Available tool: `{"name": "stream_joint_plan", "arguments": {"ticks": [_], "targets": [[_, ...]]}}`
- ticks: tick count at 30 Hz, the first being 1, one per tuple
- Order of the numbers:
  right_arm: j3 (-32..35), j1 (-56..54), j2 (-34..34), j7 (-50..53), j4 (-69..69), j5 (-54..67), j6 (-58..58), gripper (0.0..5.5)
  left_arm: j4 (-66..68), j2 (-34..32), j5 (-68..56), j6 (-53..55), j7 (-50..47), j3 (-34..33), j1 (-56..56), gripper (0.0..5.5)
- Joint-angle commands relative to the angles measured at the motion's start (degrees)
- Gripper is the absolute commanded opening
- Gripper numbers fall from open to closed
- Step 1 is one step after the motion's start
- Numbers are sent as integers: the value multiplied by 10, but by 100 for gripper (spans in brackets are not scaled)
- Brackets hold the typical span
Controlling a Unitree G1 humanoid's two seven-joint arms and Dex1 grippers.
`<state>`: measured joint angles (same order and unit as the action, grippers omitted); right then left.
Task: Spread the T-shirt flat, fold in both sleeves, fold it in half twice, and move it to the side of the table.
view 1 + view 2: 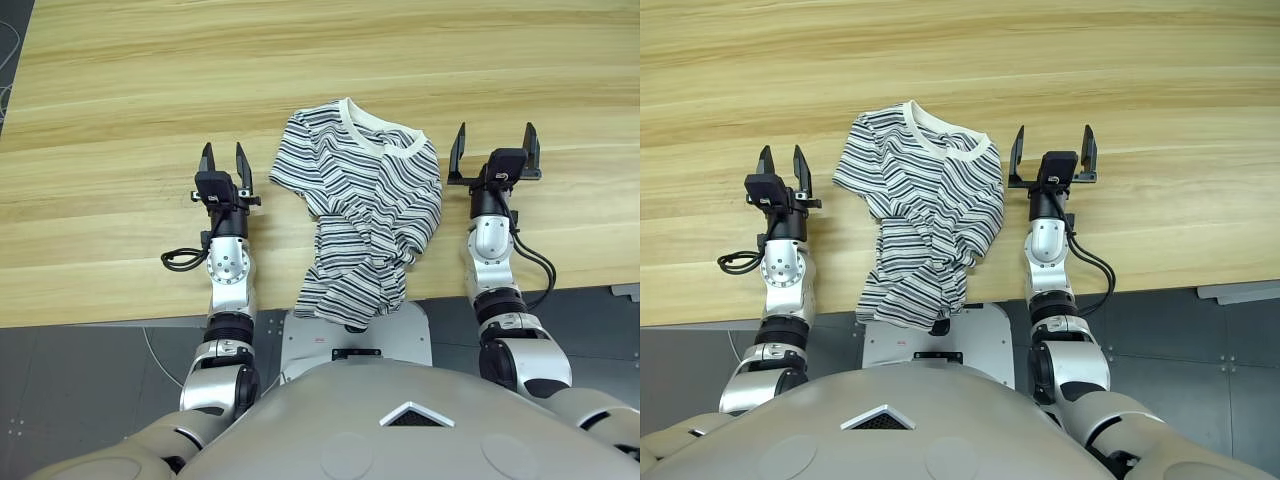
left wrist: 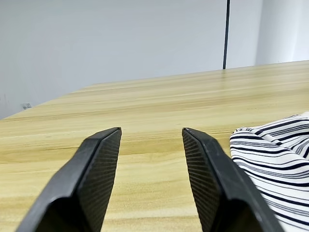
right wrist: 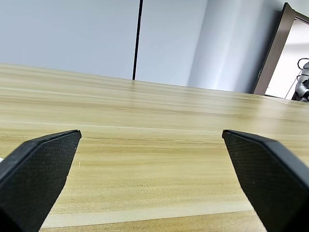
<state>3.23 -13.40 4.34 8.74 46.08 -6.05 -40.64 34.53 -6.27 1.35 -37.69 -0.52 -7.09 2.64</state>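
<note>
A black-and-white striped T-shirt [image 1: 365, 205] with a cream collar lies crumpled on the wooden table [image 1: 120, 90], its lower part bunched and hanging over the near edge. My left gripper [image 1: 226, 158] rests on the table just left of the shirt, open with a narrow gap and nothing between its fingers. To the right of the shirt my right gripper [image 1: 494, 147] is open wide and empty. A fold of the shirt [image 2: 275, 154] lies beside the left fingers [image 2: 96, 179] in the left wrist view. The right fingers [image 3: 34, 169] face bare wood.
The wooden table stretches far ahead and to both sides of the shirt. A black cable loop [image 1: 182, 260] lies by my left forearm. Beyond the table's far edge stand a pale wall [image 2: 120, 38] and a doorway [image 3: 289, 53].
</note>
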Motion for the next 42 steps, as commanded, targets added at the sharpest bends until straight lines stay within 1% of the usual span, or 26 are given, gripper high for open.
{"name": "stream_joint_plan", "arguments": {"ticks": [1, 5, 9, 13, 15, 19, 22, 26, 31, 36, 42], "targets": [[-1, 1, -2, 0, 8, -1, 3, 550, 5, 5, 1, 0, -7, 2, 4, 235], [-1, 1, -2, 0, 6, 0, 2, 550, 0, -4, 4, -1, -9, -2, 16, 235], [-2, -1, -3, 1, 6, -1, 4, 550, -20, -34, -7, 18, 3, -16, 51, 235], [-3, -4, -5, 3, 5, -2, 6, 550, -46, -60, -10, 70, 26, -9, 102, 235], [-2, -6, -7, 5, 5, -2, 8, 550, -43, -75, 2, 108, 55, 10, 134, 263], [1, -12, -6, 5, 3, 2, 10, 550, 5, -97, 18, 195, 168, 71, 206, 329], [2, -20, -5, 2, 8, 4, 12, 550, 41, -87, -8, 240, 227, 78, 257, 329], [1, -29, -9, 0, 10, 5, 12, 550, 166, -76, -14, 270, 244, 69, 347, 329], [2, -32, -9, 0, 12, 7, 11, 550, 286, -66, -9, 279, 258, 67, 426, 329], [0, -31, -14, 1, 9, 6, 12, 550, 363, -55, -18, 332, 316, 58, 461, 329], [-1, -24, -18, 0, -8, 6, 15, 550, 394, -55, 3, 349, 311, 66, 460, 329]]}}
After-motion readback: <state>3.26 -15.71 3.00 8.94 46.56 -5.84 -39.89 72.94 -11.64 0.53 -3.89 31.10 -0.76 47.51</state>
